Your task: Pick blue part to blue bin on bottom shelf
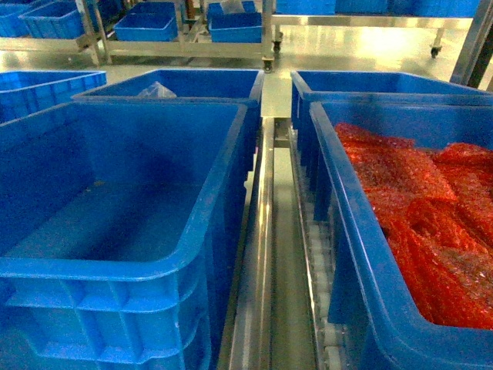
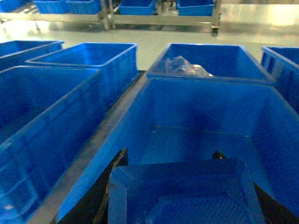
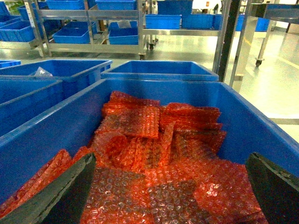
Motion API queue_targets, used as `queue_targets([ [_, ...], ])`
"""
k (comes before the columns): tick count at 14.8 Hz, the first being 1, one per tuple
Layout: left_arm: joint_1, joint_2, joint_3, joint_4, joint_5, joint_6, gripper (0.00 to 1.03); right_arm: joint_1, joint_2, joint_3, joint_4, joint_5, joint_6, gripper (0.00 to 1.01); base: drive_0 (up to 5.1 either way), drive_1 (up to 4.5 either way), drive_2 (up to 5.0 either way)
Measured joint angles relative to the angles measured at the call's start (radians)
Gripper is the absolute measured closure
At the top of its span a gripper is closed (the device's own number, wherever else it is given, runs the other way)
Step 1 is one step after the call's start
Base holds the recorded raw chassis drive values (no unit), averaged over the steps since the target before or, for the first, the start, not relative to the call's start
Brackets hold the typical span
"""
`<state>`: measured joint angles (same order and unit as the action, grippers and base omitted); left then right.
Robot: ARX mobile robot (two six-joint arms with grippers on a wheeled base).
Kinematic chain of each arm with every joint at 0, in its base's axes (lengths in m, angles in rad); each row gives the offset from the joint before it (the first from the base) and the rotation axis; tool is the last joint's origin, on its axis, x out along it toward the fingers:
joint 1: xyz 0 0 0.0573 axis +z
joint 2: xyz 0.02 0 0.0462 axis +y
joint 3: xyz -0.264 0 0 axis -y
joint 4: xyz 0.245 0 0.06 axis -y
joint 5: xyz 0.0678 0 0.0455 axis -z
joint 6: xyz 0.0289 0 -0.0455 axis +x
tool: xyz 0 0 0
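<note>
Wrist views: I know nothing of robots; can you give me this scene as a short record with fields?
Left gripper: jaws partly open around a blue part
Below it: blue bin, nothing visible inside
Right gripper: jaws open, holding nothing
Below it: right bin filled with red bubble wrap

**Plastic bins, steel rails, bubble wrap**

The blue bin (image 2: 205, 121) ahead of the left gripper (image 2: 187, 186) is moulded plastic, smooth with a dull sheen, ribbed on its outer wall. The blue part (image 2: 187, 196) between that gripper's dark matt fingers (image 2: 114, 170) looks like the same smooth plastic. Below the right gripper (image 3: 168, 186), glossy red bubble wrap (image 3: 154, 154) lies crinkled in another plastic bin (image 3: 243, 126). Brushed steel rails (image 1: 258, 254) and white plastic rollers (image 1: 320, 254) form the bottom shelf. The floor (image 3: 271, 79) is polished and reflective.
</note>
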<state>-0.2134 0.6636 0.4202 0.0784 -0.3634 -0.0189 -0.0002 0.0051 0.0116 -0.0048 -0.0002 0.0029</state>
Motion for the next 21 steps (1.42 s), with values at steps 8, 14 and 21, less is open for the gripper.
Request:
queue_targets([
  [8,0.024,0.284,0.014,0.298,0.176,-0.2,0.14,0.0,0.0,0.0,0.0,0.0,0.0,0.03,0.0,0.0,0.0],
  [14,0.126,0.056,-0.266,0.481,0.274,0.001,0.92,0.0,0.0,0.0,0.0,0.0,0.0,0.03,0.0,0.0,0.0],
  [21,0.211,-0.186,-0.37,0.341,0.364,0.004,1.01,0.0,0.0,0.0,0.0,0.0,0.0,0.03,0.0,0.0,0.0],
])
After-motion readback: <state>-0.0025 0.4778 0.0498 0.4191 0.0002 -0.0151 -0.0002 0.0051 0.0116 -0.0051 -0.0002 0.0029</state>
